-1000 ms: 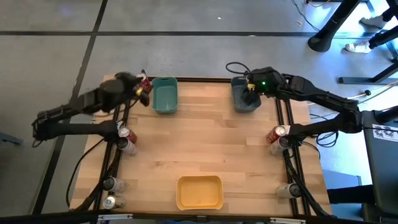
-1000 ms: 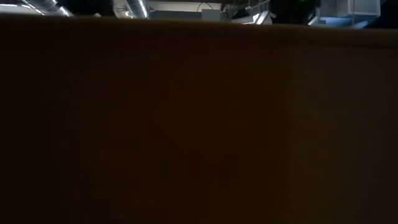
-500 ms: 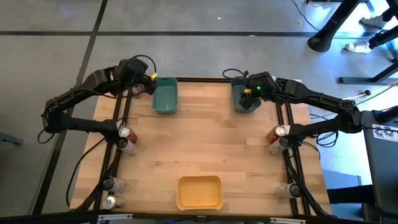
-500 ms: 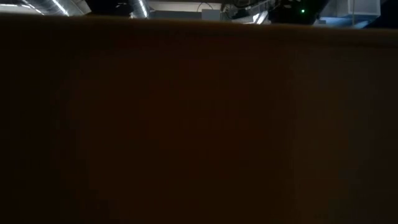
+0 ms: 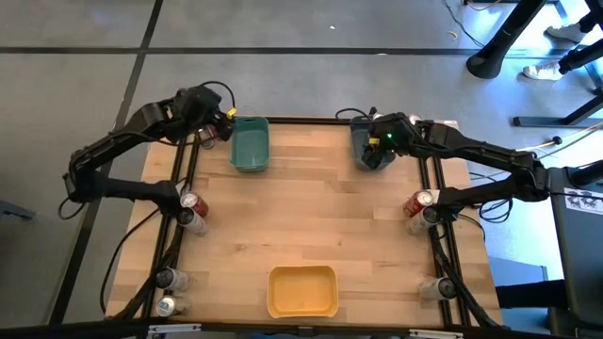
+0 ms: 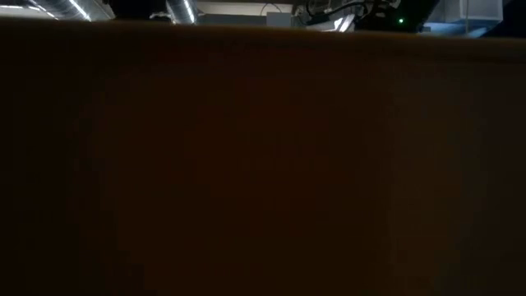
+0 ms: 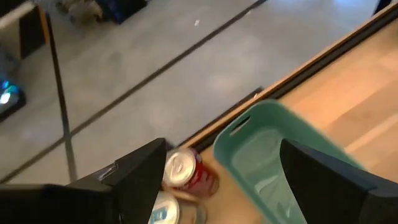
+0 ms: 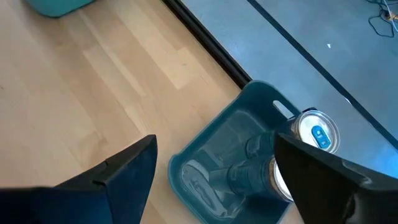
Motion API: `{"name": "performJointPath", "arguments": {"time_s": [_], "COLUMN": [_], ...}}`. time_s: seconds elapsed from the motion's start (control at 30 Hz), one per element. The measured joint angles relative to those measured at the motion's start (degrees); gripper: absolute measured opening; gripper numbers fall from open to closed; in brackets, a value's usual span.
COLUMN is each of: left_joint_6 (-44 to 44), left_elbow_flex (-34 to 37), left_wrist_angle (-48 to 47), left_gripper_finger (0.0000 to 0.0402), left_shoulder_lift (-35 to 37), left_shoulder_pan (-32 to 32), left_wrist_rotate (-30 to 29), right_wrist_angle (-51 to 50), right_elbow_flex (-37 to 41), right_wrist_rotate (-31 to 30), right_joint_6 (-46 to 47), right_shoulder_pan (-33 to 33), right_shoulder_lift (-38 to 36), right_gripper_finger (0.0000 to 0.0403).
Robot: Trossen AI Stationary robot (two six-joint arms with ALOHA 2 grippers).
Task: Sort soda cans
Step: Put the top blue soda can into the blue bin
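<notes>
My left gripper (image 5: 226,124) hovers open at the table's far left corner, just left of the teal bin (image 5: 250,146). Between its fingers, the left wrist view shows a red soda can (image 7: 185,172) standing beside the teal bin (image 7: 273,168), with a silver can (image 7: 163,211) next to it. My right gripper (image 5: 377,146) is open above the grey bin (image 5: 369,153). That bin (image 8: 217,162) holds a dark can (image 8: 245,175), and a silver-topped can (image 8: 316,134) stands at its far end. More cans (image 5: 191,209) (image 5: 420,205) stand along both side rails.
A yellow bin (image 5: 302,290) sits at the near edge, in the middle. Silver cans (image 5: 170,290) stand at the near left corner and one (image 5: 431,287) at the near right. Bare wood (image 5: 311,212) lies between the bins. The low view is almost wholly blocked by a dark surface.
My left gripper has moved toward the far edge and a little right, up to the teal bin's far left corner, and the red shape seen at its fingers a second ago no longer shows there. My right gripper has stayed over the grey bin, shifting slightly toward the near edge.
</notes>
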State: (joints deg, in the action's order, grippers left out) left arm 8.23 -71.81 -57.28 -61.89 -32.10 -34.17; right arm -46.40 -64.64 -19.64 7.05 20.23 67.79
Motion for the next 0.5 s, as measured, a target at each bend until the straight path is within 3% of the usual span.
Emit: {"name": "performJointPath", "arguments": {"time_s": [0.5], "left_joint_6": [-0.09], "left_elbow_flex": [0.02], "left_wrist_angle": [-10.15], "left_gripper_finger": [0.0306], "left_shoulder_lift": [-9.14], "left_shoulder_pan": [0.71], "left_wrist_rotate": [0.05], "right_wrist_angle": [0.10], "right_elbow_flex": [0.00], "right_wrist_rotate": [1.25], "right_joint_6": [0.15], "right_shoulder_pan": [0.00], "right_shoulder_lift": [0.00], "right_gripper_finger": [0.0321]}}
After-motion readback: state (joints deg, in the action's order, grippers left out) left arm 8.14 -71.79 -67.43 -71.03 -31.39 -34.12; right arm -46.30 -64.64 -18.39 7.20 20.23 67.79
